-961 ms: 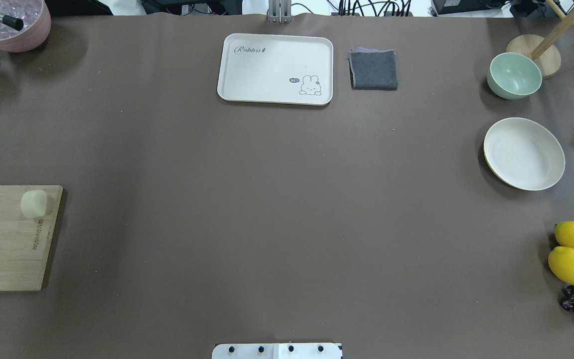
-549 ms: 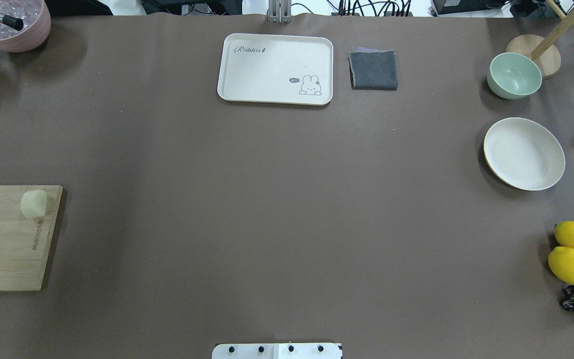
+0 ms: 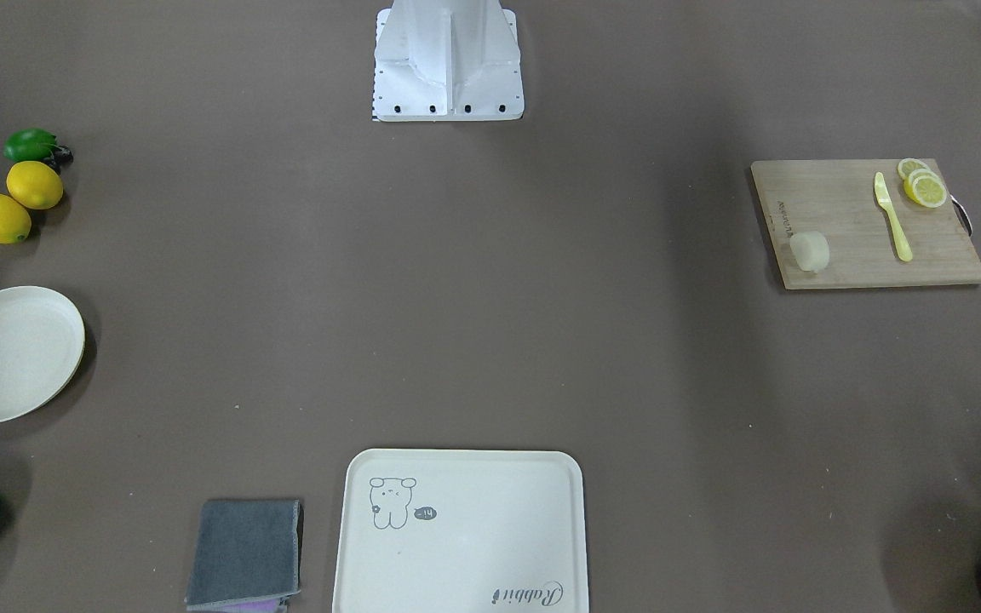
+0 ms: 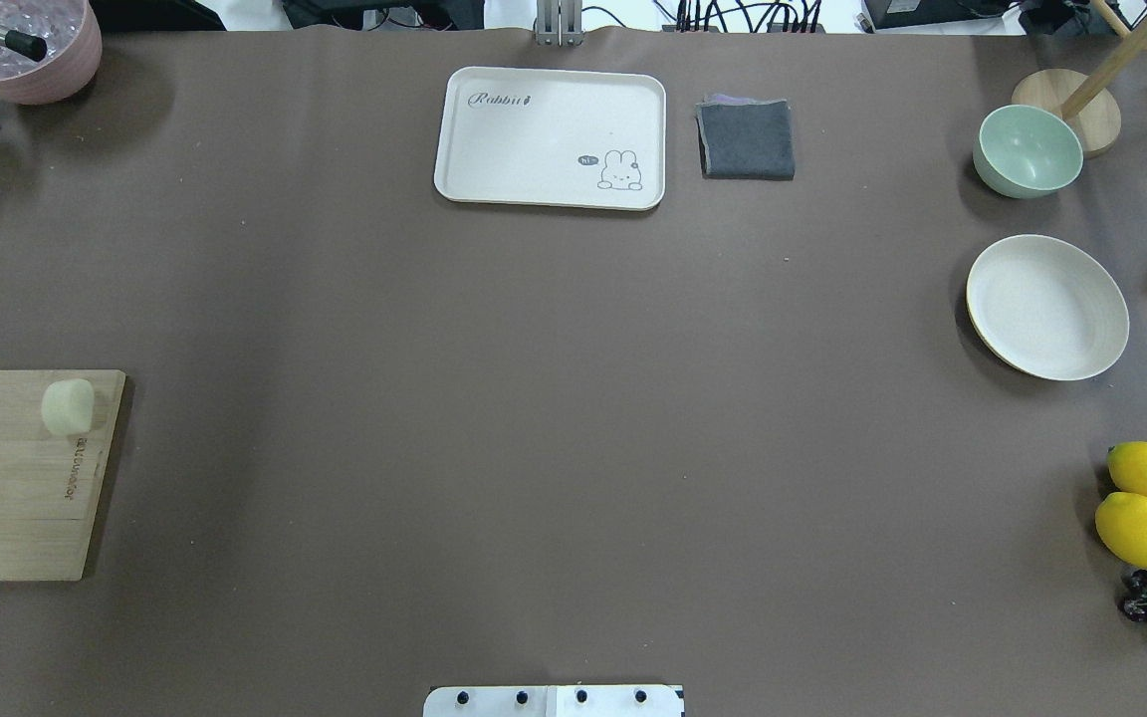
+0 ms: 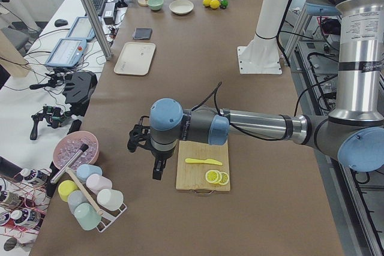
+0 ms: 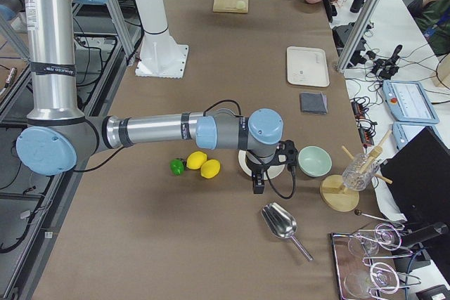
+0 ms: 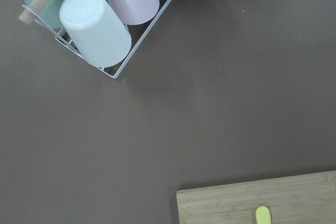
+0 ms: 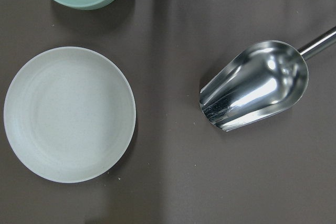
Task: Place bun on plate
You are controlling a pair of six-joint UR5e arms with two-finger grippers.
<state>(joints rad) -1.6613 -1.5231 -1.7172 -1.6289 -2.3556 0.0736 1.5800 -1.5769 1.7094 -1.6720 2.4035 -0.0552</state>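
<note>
The bun (image 4: 68,406) is a pale cream lump lying on the far corner of a wooden cutting board (image 4: 16,488) at the table's left edge; it also shows at bun (image 3: 809,252). The plate (image 4: 1047,307), round, off-white and bare, sits far away on the table's right side, and fills the left of the right wrist view as plate (image 8: 69,114). My left gripper (image 5: 156,172) hangs past the board's outer end, near a cup rack. My right gripper (image 6: 257,182) hovers beside the plate. Neither gripper's fingers show well enough; I cannot tell open from shut.
A yellow knife (image 3: 892,217) and lemon slices (image 3: 925,187) share the board. A cream tray (image 4: 550,137) and grey cloth (image 4: 746,138) lie at the far edge. A green bowl (image 4: 1028,150), metal scoop (image 8: 254,85), two lemons (image 4: 1138,528) and cup rack (image 7: 105,24) stand around.
</note>
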